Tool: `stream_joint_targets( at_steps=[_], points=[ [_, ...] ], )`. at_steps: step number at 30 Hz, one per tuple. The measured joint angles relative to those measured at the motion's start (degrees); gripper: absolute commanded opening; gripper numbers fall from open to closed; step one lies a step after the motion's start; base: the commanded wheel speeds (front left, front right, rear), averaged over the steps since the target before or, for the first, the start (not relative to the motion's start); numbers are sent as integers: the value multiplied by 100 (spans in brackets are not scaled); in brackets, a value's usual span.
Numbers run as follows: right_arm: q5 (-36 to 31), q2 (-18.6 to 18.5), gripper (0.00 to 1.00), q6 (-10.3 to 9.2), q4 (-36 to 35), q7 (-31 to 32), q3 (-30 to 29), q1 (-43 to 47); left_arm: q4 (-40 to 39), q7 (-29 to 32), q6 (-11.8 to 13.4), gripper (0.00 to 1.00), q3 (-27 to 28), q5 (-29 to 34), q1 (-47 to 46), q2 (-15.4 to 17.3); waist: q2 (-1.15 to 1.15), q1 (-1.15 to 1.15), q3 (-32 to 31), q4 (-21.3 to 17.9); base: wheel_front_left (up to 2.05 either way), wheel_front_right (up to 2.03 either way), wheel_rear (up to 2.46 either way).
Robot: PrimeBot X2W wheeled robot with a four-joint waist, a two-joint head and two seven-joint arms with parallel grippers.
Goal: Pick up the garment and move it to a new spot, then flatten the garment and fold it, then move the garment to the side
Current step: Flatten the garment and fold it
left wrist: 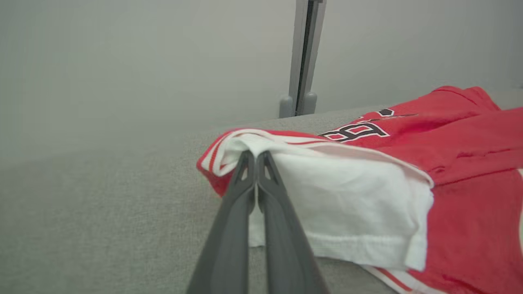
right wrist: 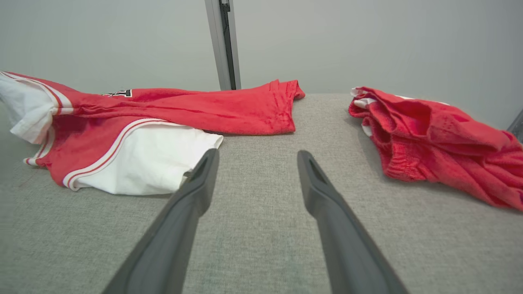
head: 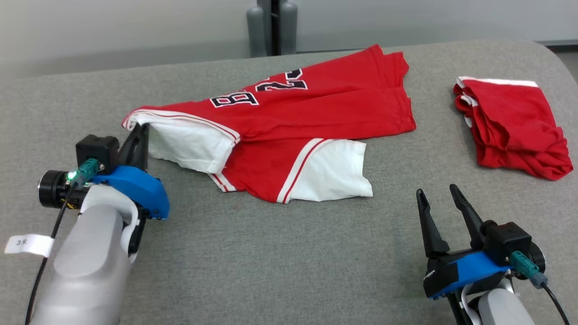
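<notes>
**Left gripper** (head: 137, 132) (left wrist: 256, 158): The two dark fingers are pressed together, with no gap between them. They are clamped on the edge of the white left sleeve (head: 185, 142) (left wrist: 347, 196) of the jersey (head: 316, 113) (left wrist: 470, 143) (right wrist: 184, 106). In the left wrist view the cloth rises to a peak at the fingertips, and the red-and-white striped hem wraps around them. The pale forearm enters from the lower left of the head view.

**Right gripper** (head: 437, 192) (right wrist: 257, 157): The fingers stand wide apart and hold nothing. The gripper sits over bare table (head: 271, 253) at the lower right of the head view, near the jersey's lower hem and apart from it.

**Jersey**: The garment is red with white sleeves and black-and-white numerals on its chest. It lies across the middle of the table, partly spread and creased, with its upper part doubled over along a fold. The second white sleeve (head: 334, 174) (right wrist: 151, 163) lies flat on the near side, between the two grippers.

**Folded red garment** (head: 510, 126) (right wrist: 429, 130): This white-trimmed item lies at the right end of the table, well apart from the jersey and beyond the right gripper.

**Table**: The surface is covered in grey fabric. A grey post (head: 271, 27) (left wrist: 302, 61) (right wrist: 222, 41) stands behind its far edge.
</notes>
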Motion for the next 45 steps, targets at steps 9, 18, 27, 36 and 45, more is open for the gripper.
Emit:
stream_joint_targets(
  at_steps=[9,18,27,36,45],
  points=[
    [36,1,100,0,129,0,-172,322,-2359,-16,313,0,-121,345,1643,43,0,-1,-687,361,0,0,0],
    [-9,0,100,0,124,0,-402,546,-4599,1044,820,0,-244,319,3680,495,0,-1,-846,520,0,0,0],
    [-5,2,100,0,104,0,-224,380,-4599,1886,787,0,-219,81,3628,687,0,0,-514,317,0,0,0],
    [-52,0,100,1,32,0,-205,186,-3120,1588,708,0,-96,11,2584,531,0,1,-162,-7,0,0,0],
    [-73,-1,100,0,37,0,-292,130,-2040,946,605,63,-99,-53,2069,238,0,1,-143,28,0,0,0]
  ],
)
